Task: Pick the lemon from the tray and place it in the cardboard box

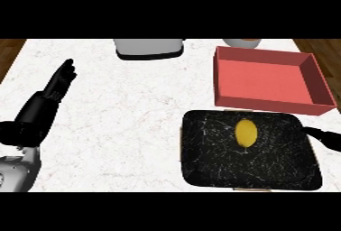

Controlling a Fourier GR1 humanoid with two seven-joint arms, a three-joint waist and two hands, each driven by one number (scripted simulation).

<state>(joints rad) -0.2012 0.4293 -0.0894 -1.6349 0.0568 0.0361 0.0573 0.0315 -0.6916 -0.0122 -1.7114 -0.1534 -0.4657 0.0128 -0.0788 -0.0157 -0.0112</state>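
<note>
You have a white marbled counter (133,113) with wood floor showing at its far corners. The lemon (246,132) lies in the black tray (220,162) at the near right, toward its far side. Just beyond the tray sits the red box (266,81). At the tray's right edge your right hand (326,137) barely shows; you cannot tell its state. Your left hand (50,97) rests at the left, fingers straight. A grey appliance (148,48) stands at the far edge.

Bright, even light; faint shadows.
</note>
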